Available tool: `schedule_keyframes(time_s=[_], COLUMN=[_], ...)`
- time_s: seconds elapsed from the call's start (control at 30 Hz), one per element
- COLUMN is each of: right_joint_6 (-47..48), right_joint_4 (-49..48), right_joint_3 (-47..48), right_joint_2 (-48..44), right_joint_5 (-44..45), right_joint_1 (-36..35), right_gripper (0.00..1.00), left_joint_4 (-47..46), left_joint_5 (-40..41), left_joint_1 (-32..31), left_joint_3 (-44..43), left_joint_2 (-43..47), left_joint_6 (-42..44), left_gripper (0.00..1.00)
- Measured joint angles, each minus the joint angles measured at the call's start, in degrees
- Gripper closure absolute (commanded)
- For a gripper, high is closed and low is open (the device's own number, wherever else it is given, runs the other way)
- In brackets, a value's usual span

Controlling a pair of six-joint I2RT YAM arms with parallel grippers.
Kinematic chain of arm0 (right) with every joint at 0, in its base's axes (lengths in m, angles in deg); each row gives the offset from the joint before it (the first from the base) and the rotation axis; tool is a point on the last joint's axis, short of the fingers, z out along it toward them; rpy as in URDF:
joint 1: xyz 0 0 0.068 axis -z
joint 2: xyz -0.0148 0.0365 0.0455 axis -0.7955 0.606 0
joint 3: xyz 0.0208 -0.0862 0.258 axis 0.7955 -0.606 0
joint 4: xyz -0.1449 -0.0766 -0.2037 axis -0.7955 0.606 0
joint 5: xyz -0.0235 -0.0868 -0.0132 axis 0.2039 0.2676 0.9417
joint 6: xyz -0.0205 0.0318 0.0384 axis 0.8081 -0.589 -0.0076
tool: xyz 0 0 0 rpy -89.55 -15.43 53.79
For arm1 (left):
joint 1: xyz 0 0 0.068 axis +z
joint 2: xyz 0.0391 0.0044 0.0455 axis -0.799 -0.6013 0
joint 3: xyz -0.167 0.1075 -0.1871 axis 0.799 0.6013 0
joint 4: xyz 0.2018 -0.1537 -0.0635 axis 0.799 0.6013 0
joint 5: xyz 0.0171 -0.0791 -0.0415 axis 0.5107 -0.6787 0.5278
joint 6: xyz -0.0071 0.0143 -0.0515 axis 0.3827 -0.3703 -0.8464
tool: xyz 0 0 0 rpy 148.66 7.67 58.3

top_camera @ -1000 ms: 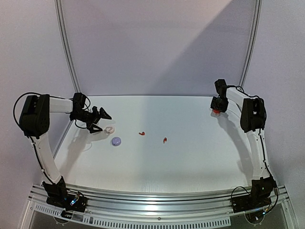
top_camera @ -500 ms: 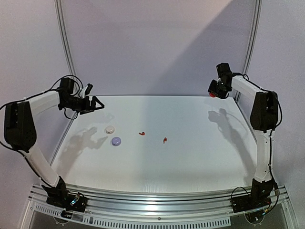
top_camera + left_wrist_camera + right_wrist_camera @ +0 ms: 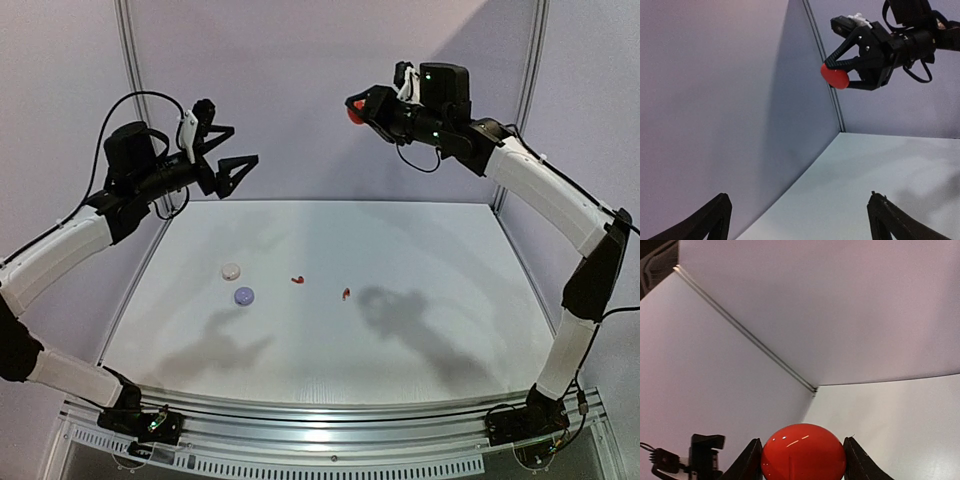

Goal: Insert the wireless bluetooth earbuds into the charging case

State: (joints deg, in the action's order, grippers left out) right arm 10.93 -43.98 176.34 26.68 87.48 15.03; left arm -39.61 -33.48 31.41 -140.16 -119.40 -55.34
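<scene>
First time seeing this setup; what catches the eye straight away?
The right claw holds a glossy red round case high above the table, facing the left claw, raised and wide open. Down on the white table lie two tiny red earbuds, near a white round case and a lilac round case.

White round plastic case (image 3: 231, 271) lies on white flat tabletop (image 3: 430, 250), left part, mid-depth. Lilac round plastic case (image 3: 244, 296) sits just beside it, nearer and a bit right, not touching. First small red stemmed earbud (image 3: 297, 280) lies right of both cases, near table centre. Second small red stemmed earbud (image 3: 345, 294) lies further right, slightly nearer. Red round glossy case (image 3: 804, 452) is off the table, high over far edge, between fingers of black right gripper (image 3: 356, 108). Black left gripper (image 3: 243, 145) is high over far-left corner, facing it, well apart.
</scene>
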Motion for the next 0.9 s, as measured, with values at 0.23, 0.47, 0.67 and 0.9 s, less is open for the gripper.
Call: schedule_keyframes(time_s=[0.23,0.47,0.67,0.9], right_joint_6=[-3.80,-4.79,-4.37,-2.01], right_joint_4=[-12.83,-21.68,-26.47,-31.12], right_joint_3=[-1.38,-1.46,-2.10,-5.75], right_joint_2=[-1.11,-0.50,1.55,3.04], right_joint_5=[1.20,4.37,6.14,8.66], right_joint_1=[-10.99,-16.90,-19.54,-22.03], right_gripper=[0.76,0.77,0.77,0.77], left_joint_4=[-18.14,-29.20,-31.56,-31.50], left_joint_5=[5.70,11.19,16.83,22.62], left_joint_1=[-11.65,-17.00,-19.17,-20.09], left_joint_3=[3.41,4.44,4.13,3.02], left_joint_2=[-1.77,-2.97,-3.08,-3.48], left_joint_6=[0.96,-0.39,-1.14,-0.28], left_gripper=[0.06,0.20,0.27,0.49])
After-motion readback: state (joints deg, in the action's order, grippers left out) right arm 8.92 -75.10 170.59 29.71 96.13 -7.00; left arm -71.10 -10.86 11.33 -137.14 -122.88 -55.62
